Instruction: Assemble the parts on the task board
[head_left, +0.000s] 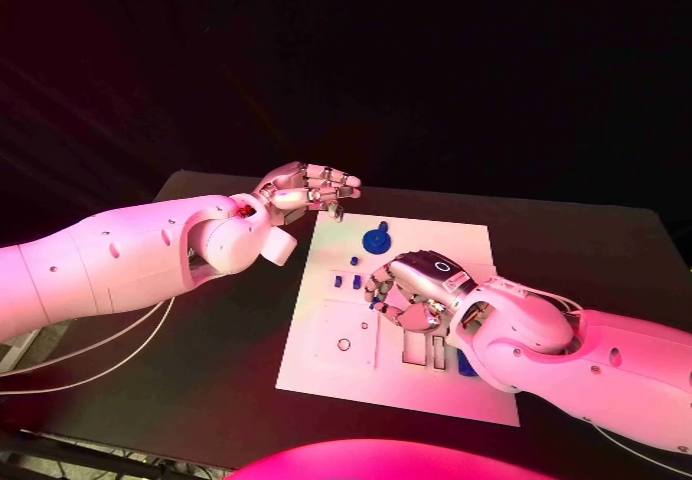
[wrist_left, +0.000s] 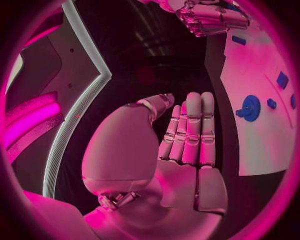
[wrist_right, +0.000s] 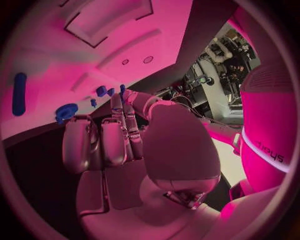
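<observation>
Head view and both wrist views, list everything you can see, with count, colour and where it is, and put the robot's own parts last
Table: one, black, under everything.
Task board: one, white plate, middle of the table, with rectangular slots and a small ring hole on its near half.
Round part: one, blue disc, far end of the board.
Small parts: several, blue, just nearer than the disc; exact count unclear.
Long part: one, blue, near right of the board, partly behind the right arm.
Left hand: one, silver, raised off the board's far left corner, holding nothing.
Right hand: one, silver, over the board's middle, most likely holding a small blue part.
</observation>
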